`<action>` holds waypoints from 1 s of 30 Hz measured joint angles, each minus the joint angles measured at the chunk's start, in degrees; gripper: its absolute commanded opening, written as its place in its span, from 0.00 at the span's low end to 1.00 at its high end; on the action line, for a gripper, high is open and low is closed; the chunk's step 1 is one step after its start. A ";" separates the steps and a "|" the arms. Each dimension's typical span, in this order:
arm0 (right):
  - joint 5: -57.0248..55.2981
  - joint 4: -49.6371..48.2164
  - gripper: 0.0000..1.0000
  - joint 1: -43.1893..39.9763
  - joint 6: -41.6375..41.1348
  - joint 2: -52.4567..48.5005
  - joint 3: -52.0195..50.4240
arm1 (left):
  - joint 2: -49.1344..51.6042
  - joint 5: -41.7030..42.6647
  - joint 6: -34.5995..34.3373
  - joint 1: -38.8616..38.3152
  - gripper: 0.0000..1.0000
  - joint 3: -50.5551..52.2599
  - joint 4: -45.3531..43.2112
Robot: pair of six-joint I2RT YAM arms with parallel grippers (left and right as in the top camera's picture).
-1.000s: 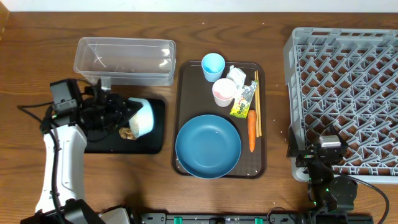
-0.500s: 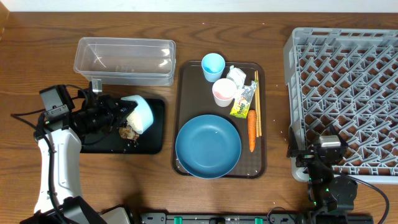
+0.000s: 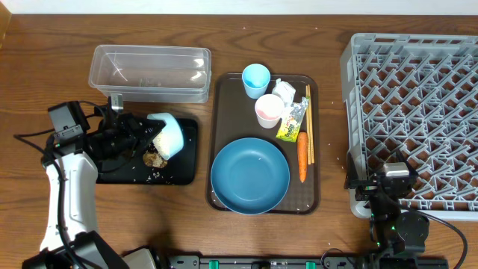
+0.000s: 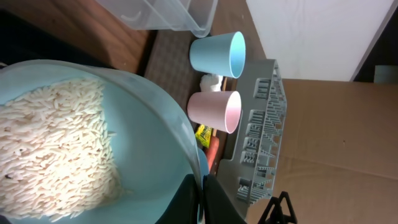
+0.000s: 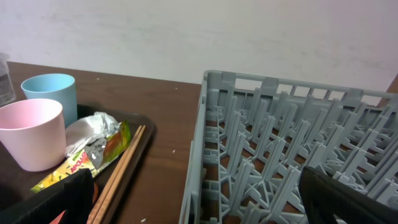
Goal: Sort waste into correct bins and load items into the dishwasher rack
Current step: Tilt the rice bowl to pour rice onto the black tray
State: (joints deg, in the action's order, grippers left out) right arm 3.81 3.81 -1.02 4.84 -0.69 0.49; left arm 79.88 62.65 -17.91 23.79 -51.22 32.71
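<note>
Wooden tabletop [image 3: 30, 90] shows left of and below the black tray [image 3: 183, 173]. My left gripper [image 3: 151, 136] pinches the rim of the light blue bowl [image 3: 173, 134], tilted over that tray, rice [image 4: 50, 143] inside, just below the clear tub [image 3: 149, 73]. Lower right: my right gripper [image 3: 379, 187], fingers spread, at the rack [image 3: 418, 82] corner.

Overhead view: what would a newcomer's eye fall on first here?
The left hand holds a light blue bowl of white rice tilted over the black tray, left of centre. The blue plate on the brown tray in the middle and the grey dishwasher rack at the right edge stand out next.
</note>
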 measured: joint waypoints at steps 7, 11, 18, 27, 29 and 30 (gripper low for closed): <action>0.00 0.00 0.99 0.00 -0.02 0.00 0.02 | 4.17 2.82 0.20 0.07 0.06 0.02 -1.97; 0.00 0.00 0.99 0.00 0.00 0.00 0.02 | 5.64 7.37 0.13 0.94 0.06 0.04 -4.07; 0.00 0.00 0.99 0.00 -0.02 0.00 0.02 | 5.75 11.21 0.13 5.18 0.06 0.04 -3.10; 0.00 0.00 0.99 0.00 0.00 0.00 0.00 | 5.75 11.89 1.49 7.08 0.06 0.13 1.62; 0.00 0.00 0.99 0.00 -0.02 0.00 0.00 | 5.75 11.87 2.08 7.08 0.06 0.15 1.75; 0.00 0.00 0.99 0.00 0.00 0.00 0.02 | 5.75 11.82 2.54 7.08 0.06 0.15 1.75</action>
State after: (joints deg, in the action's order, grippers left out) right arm 3.81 3.81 -1.02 4.84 -0.69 0.51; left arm 85.62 74.48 -15.38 30.87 -51.07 34.46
